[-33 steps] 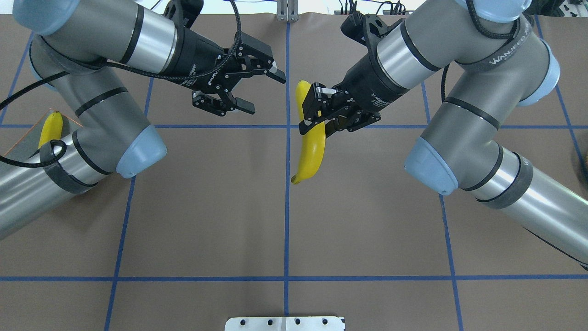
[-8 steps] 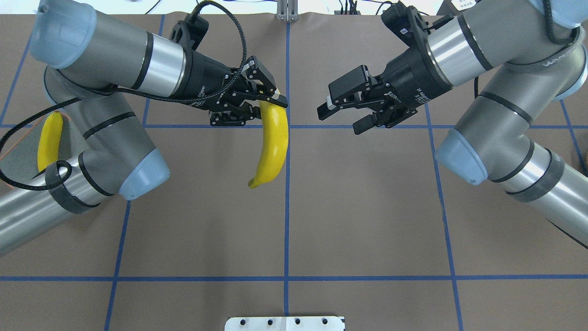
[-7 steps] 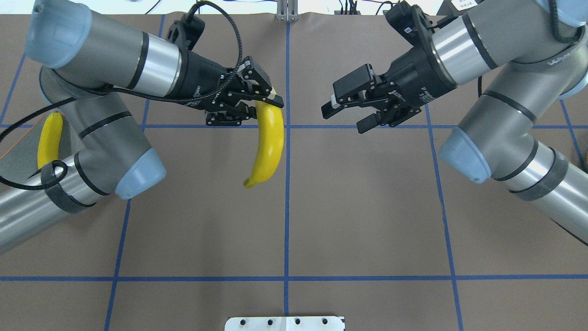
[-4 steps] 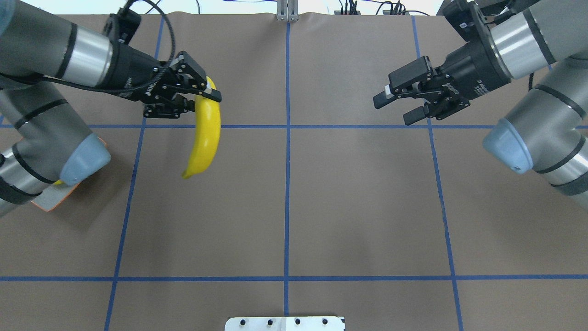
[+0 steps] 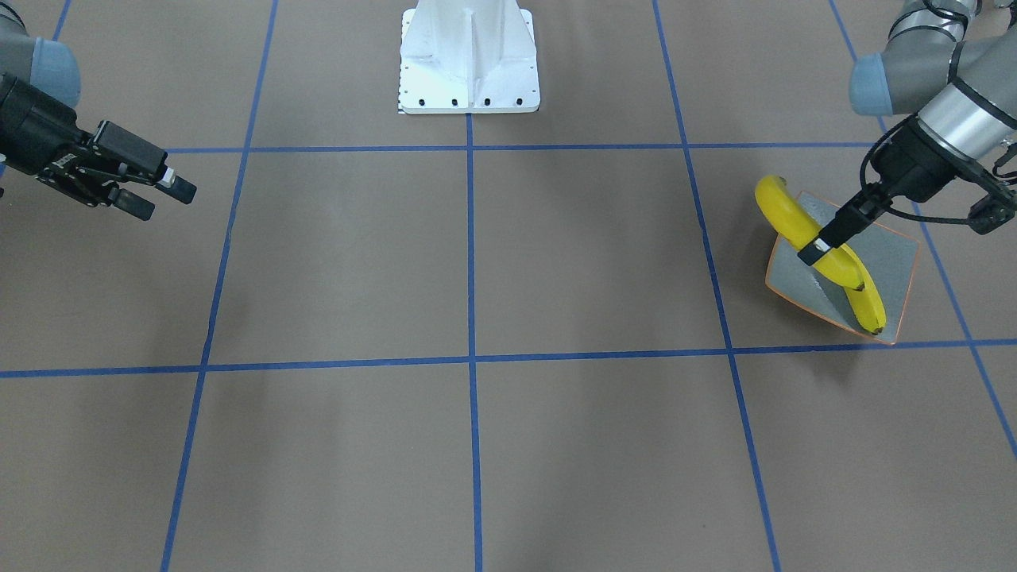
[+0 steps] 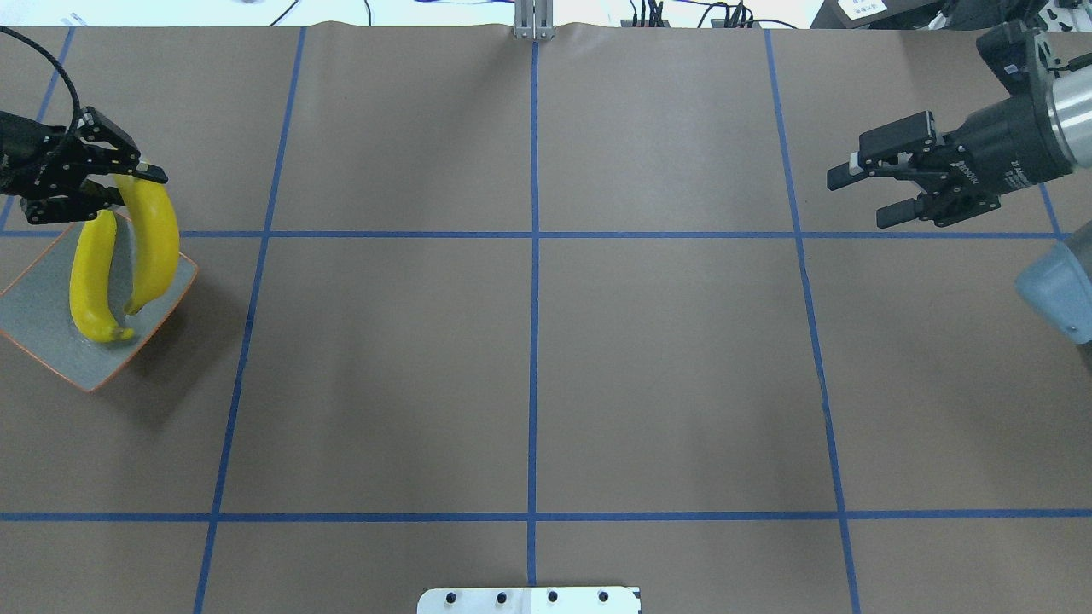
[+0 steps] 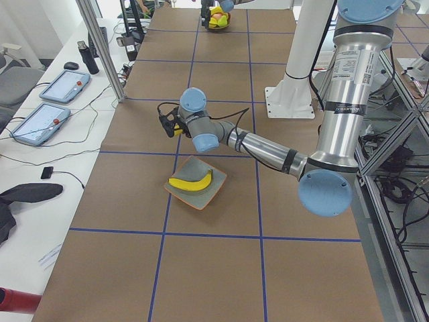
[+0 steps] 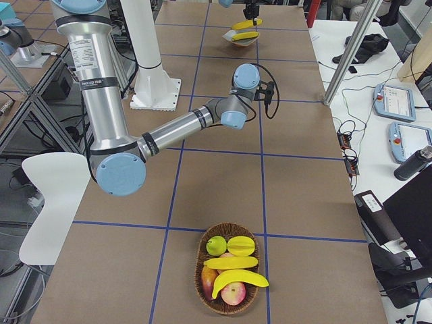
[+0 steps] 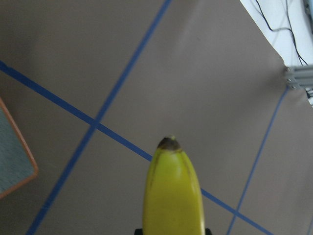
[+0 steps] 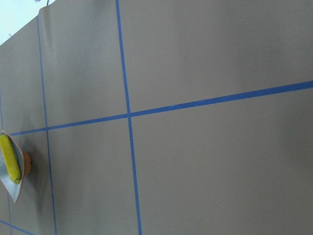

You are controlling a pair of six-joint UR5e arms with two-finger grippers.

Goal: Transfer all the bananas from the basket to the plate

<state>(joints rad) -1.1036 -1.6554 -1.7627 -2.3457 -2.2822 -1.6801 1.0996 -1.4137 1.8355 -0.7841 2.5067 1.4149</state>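
Your left gripper (image 6: 130, 191) has just swung out to the left edge of the desk (image 6: 529, 384), jaws clamped around the middle of the carried banana (image 6: 153, 247). It now hangs over the plate (image 6: 43, 333) beside the resting banana (image 6: 90, 281), so it only needs lowering and release. On the right, your right gripper (image 6: 857, 200) has pulled back, jaws spread and empty; two bananas wait in the basket (image 8: 202, 260).

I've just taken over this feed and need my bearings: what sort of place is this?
Probably a robotics lab: a table marked with a blue tape grid, teach pendants on the side bench, and cables along the far edge.
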